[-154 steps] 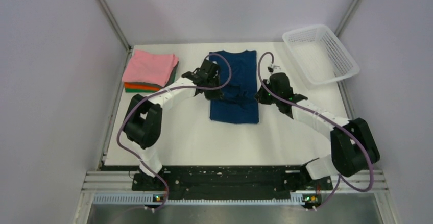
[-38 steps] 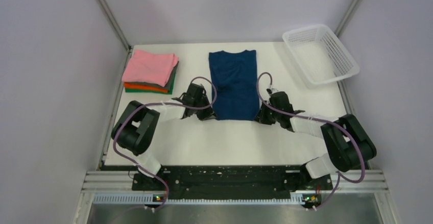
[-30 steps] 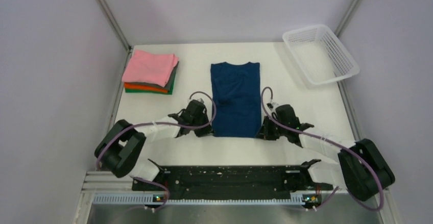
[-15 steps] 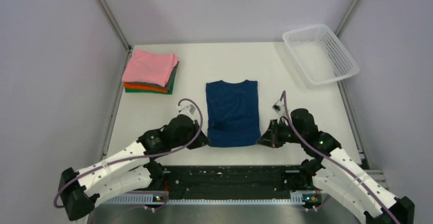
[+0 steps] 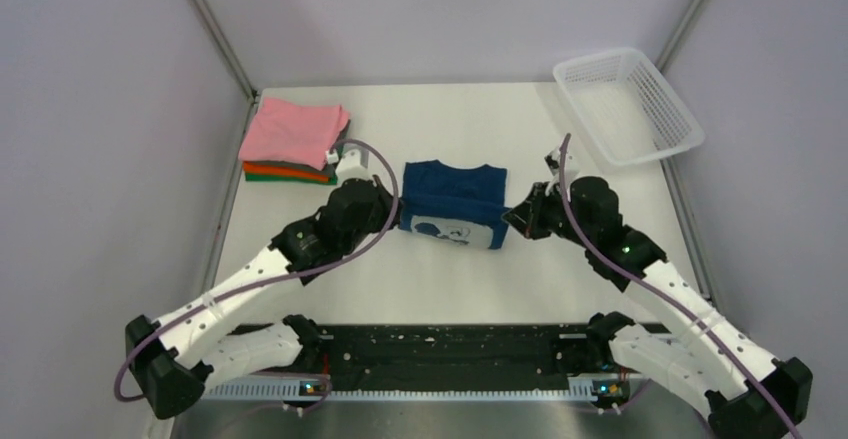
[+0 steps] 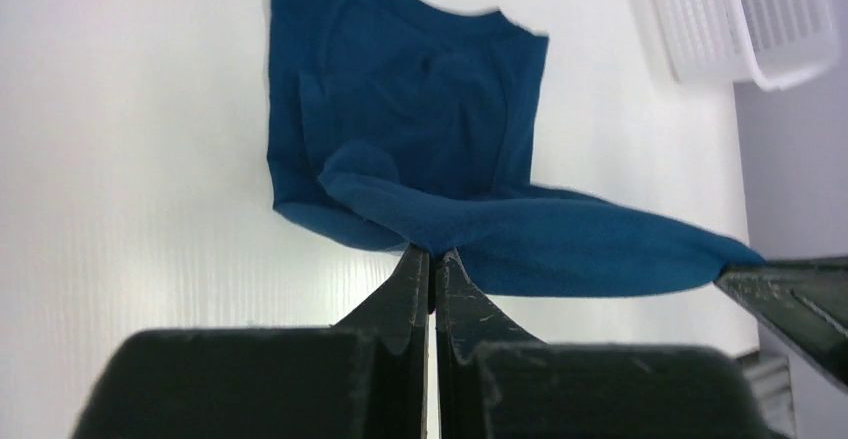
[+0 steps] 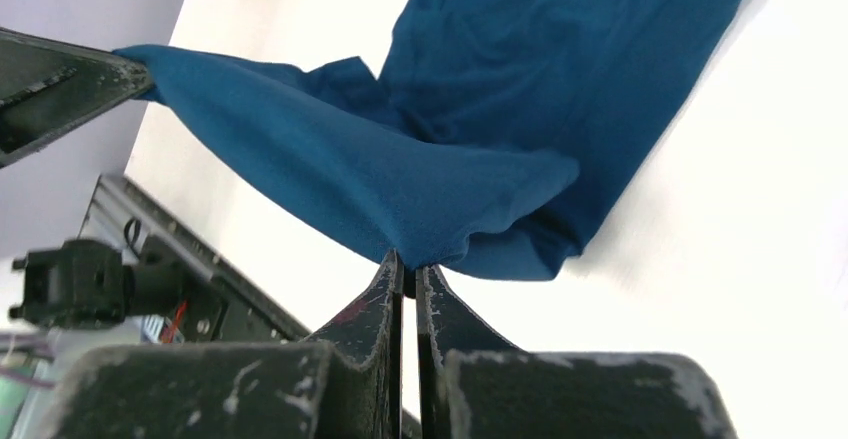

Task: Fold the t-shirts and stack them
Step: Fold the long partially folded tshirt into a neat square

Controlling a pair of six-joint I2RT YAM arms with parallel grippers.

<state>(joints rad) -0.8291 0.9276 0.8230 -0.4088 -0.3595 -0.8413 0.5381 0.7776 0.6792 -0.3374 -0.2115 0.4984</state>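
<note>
Right, both arms are on the navy t-shirt (image 5: 452,191), which sits in the middle of the white surface (image 5: 440,284). The left fingers (image 6: 414,277) are pressed tight together with a pinch of blue cloth between their tips. The right fingers (image 7: 382,294) are clamped the same way on the opposite corner of that edge. Between the two the edge is held up off the surface, stretched across from one arm to the other with a slight sag in the middle.

From overhead, the raised part shows a pale cartoon print (image 5: 445,230) facing up. It sits on the near side of the shirt, between the two wrists. The far part of the shirt lies flat, collar end pointing away from the arm bases.

The left wrist view looks along the held cloth: it runs off to the right and meets the other arm's dark tips at the frame edge. Beyond it the flat body and neckline rest on the surface. The right wrist view mirrors that, with the cloth running left to the opposite tips.

Over at the far left is the stack of folded shirts (image 5: 293,131), pink on top, orange and green beneath, just beside the left arm's wrist. The white mesh basket (image 5: 627,107) sits at the far right corner, well apart from the shirt.
</note>
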